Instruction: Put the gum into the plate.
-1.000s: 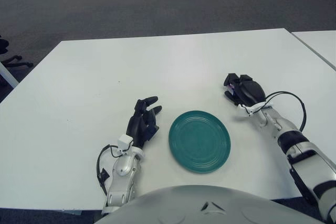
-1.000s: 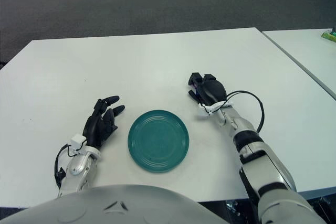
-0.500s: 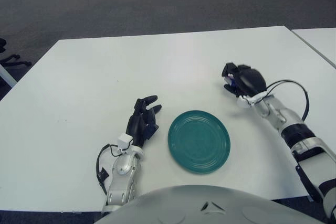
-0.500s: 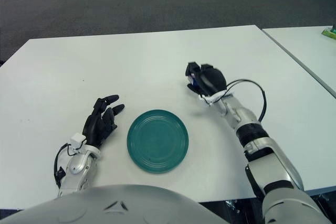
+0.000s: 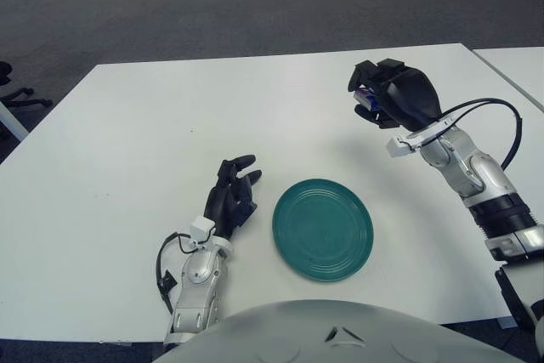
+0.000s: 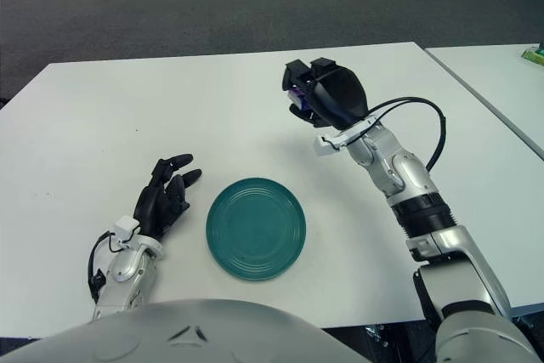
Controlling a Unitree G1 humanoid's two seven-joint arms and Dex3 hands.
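A white counter (image 5: 127, 150) stands on dark grey carpet (image 5: 170, 6), with a second white counter (image 6: 501, 74) just beside its right edge. No writing is readable. A green plate (image 5: 323, 229) sits near the front. Left of the plate lies the left robot hand (image 5: 231, 197), fingers relaxed. Beyond the plate to its right, the raised right robot hand (image 5: 393, 95) clenches the gum (image 5: 365, 96).

You get bright, even light from overhead on the white table (image 5: 127, 150), with no hard glare on its top. Shadows are soft and short: a faint one hugs the near rim of the green plate (image 5: 322, 229), another lies under the left hand (image 5: 231, 197) beside it. Focus holds sharp across the table; the dark carpet beyond the table looks dimmer.
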